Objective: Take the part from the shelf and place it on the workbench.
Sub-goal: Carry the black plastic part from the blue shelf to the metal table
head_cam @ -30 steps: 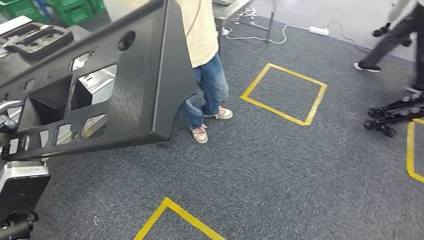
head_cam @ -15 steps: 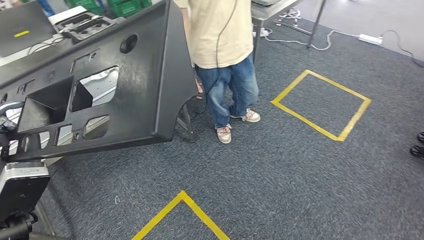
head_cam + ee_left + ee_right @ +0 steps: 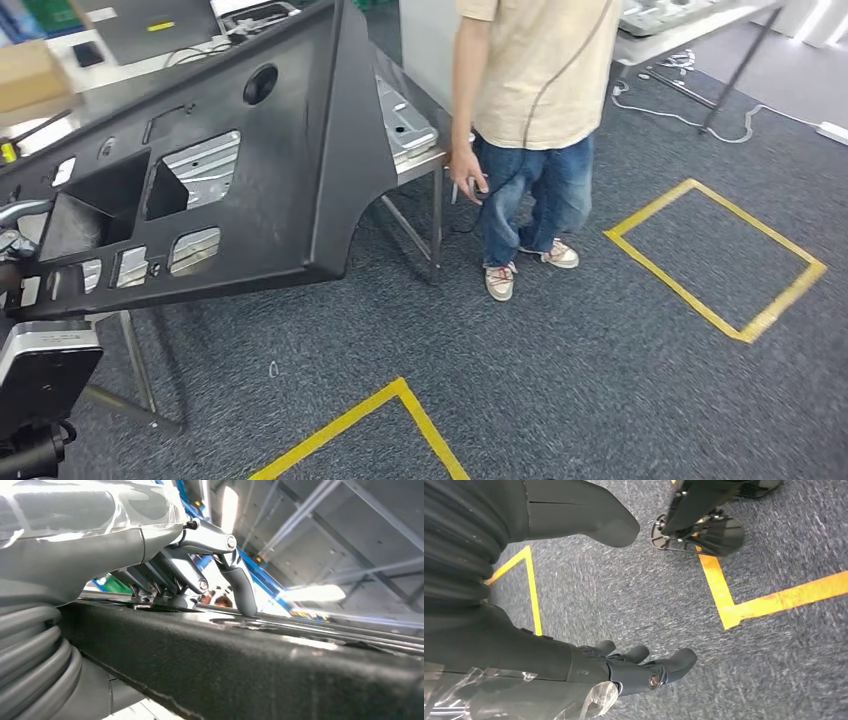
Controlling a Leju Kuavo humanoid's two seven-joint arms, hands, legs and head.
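Observation:
The part is a large black plastic panel (image 3: 250, 170) with several cut-outs, held tilted in the air across the left of the head view. My left hand (image 3: 12, 245) grips its near left edge; in the left wrist view the fingers (image 3: 220, 555) curl over the panel's black rim (image 3: 250, 660). Behind and under the panel stands the metal workbench (image 3: 425, 160), its top also visible through the cut-outs. My right hand (image 3: 614, 667) hangs over the carpet, fingers apart and holding nothing.
A person in a beige shirt and jeans (image 3: 530, 110) stands right beside the workbench's corner. A shiny metal part (image 3: 405, 120) lies on the bench; a cardboard box (image 3: 30, 75) sits farther back. Yellow tape squares (image 3: 715, 255) mark the carpet.
The camera has swung, so the whole scene slid right: the workbench and its legs came into view and the person now stands more to the right. The panel stays gripped as before.

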